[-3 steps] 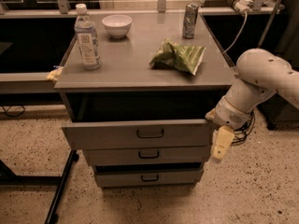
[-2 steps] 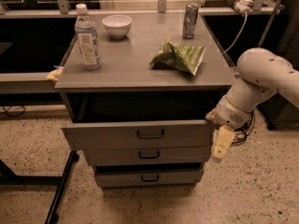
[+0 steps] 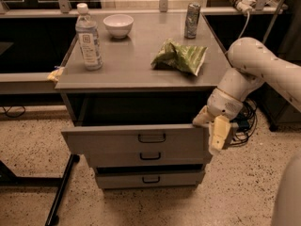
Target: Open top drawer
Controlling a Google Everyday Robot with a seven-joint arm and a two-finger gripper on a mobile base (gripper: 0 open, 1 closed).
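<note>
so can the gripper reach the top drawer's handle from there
Probably yes: the gripper is at the right end of the top drawer, and nothing blocks the handle at its front's centre.

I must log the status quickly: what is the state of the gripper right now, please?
Gripper: at the right end of the pulled-out top drawer; it is open.
</note>
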